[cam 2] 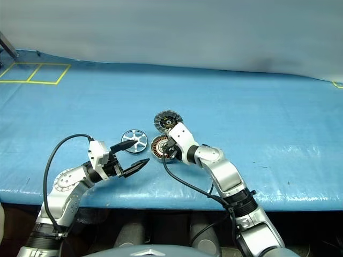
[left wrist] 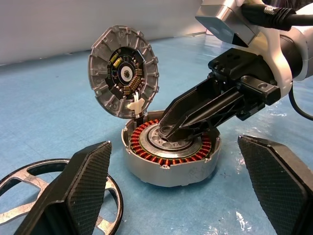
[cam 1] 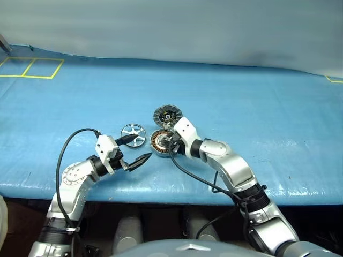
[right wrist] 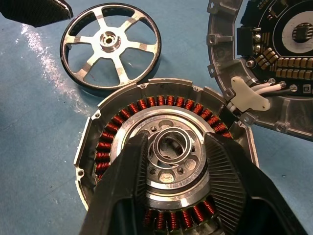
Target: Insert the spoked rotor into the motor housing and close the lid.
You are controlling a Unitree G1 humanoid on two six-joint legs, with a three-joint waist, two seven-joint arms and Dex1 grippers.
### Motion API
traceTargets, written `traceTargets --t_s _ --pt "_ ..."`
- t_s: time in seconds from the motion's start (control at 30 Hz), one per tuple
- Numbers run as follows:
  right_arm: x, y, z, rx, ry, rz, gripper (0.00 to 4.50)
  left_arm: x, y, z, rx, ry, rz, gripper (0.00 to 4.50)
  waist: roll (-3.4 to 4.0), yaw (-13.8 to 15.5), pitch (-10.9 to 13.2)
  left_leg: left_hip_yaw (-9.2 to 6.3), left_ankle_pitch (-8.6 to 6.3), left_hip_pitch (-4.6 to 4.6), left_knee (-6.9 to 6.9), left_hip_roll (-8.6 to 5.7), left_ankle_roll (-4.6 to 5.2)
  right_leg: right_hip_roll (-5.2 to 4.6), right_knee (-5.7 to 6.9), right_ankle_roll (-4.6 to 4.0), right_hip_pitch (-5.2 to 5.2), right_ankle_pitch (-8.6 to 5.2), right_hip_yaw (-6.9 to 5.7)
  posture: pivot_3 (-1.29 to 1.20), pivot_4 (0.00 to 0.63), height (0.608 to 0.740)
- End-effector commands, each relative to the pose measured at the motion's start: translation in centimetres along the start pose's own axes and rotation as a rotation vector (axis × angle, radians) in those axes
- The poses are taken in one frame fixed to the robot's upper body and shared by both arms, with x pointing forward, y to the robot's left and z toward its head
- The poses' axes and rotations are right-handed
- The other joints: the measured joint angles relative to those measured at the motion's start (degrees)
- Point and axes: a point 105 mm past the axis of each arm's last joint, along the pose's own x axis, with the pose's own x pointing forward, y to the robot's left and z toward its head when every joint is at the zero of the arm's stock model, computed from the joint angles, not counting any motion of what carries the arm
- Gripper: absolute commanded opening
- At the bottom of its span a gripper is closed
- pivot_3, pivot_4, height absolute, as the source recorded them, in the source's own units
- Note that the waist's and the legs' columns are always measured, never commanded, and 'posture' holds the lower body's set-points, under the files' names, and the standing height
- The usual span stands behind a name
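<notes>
1. Right gripper [right wrist: 171,147] reaches down into the motor housing [cam 1: 161,143], its two black fingers parted either side of the small metal ring on the central hub; they flank the ring, but whether they press on it cannot be told.
2. That housing sits just below the middle of the left eye view, a round grey can with orange windings ringed around its hub.
3. Its lid [cam 1: 168,115] stands tilted up on the far edge of the housing, dark inner face showing, joined there by a white clip and wires.
4. Just left of the housing lies the spoked rotor [cam 1: 133,134], flat on the blue table [cam 1: 257,107], apart from the can.
5. Left gripper [cam 1: 135,149] hovers low at the lower left, fingers wide open and empty, one tip over the rotor's near rim, the other pointing towards the housing.
6. Yellow tape squares [cam 1: 32,68] mark the table's upper left corner.
</notes>
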Motion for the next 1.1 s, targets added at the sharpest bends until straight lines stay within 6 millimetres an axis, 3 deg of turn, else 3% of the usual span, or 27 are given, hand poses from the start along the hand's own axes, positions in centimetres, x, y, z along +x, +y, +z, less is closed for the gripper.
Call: traceTargets --t_s 0.03,0.43,0.53,0.73,0.83,0.93,1.1 --pt "-0.2 0.2 1.7 -0.03 -0.055 0.004 3.12 0.0 0.1 0.8 0.039 -0.022 0.002 4.5 0.0 0.0 0.0 0.0 0.0 0.01 0.0 0.0 0.0 0.0 0.0 0.0 0.0 0.0 0.0 0.0 0.15 0.74" --pt "-0.4 0.5 2.6 -0.025 -0.095 0.02 3.12 0.0 0.1 0.7 0.037 -0.016 0.003 4.5 0.0 0.01 0.0 0.0 0.0 0.0 -0.01 0.0 0.0 0.0 0.0 0.0 0.0 0.0 0.0 0.0 0.15 0.74" --pt "-0.4 0.6 2.9 -0.021 -0.106 0.022 2.51 0.0 0.1 0.6 0.035 -0.015 0.003 4.5 0.0 0.01 0.0 0.0 0.0 0.0 -0.01 0.0 0.0 0.0 0.0 0.0 0.0 0.0 0.0 0.0 0.15 0.74" --pt "-0.4 0.6 2.9 -0.014 -0.112 0.021 0.57 0.0 0.1 0.6 0.033 -0.014 0.001 4.5 0.0 0.01 0.0 0.0 0.0 0.0 0.0 0.0 0.0 0.0 0.0 0.0 0.0 0.0 0.0 0.0 0.15 0.74" --pt "-0.4 0.5 2.8 -0.009 -0.109 0.017 0.57 0.0 0.0 0.6 0.034 -0.013 0.0 4.5 0.0 0.01 0.0 0.0 0.0 0.0 -0.01 0.0 0.0 0.0 0.0 0.0 0.0 0.0 0.0 0.0 0.15 0.74" --pt "-0.3 0.3 2.6 -0.004 -0.101 0.009 0.02 0.0 0.0 0.6 0.035 -0.013 0.0 4.5 0.0 0.0 0.0 0.0 0.0 0.0 0.0 0.0 0.0 0.0 0.0 0.0 0.0 0.0 0.0 0.0 0.15 0.74" --pt "-0.1 0.0 2.0 -0.001 -0.079 -0.006 0.02 0.0 -0.1 0.5 0.037 -0.012 0.0 4.5 0.0 0.01 0.0 0.0 0.0 0.0 -0.01 0.0 0.0 0.0 0.0 0.0 0.0 0.0 0.0 0.0 0.15 0.74"
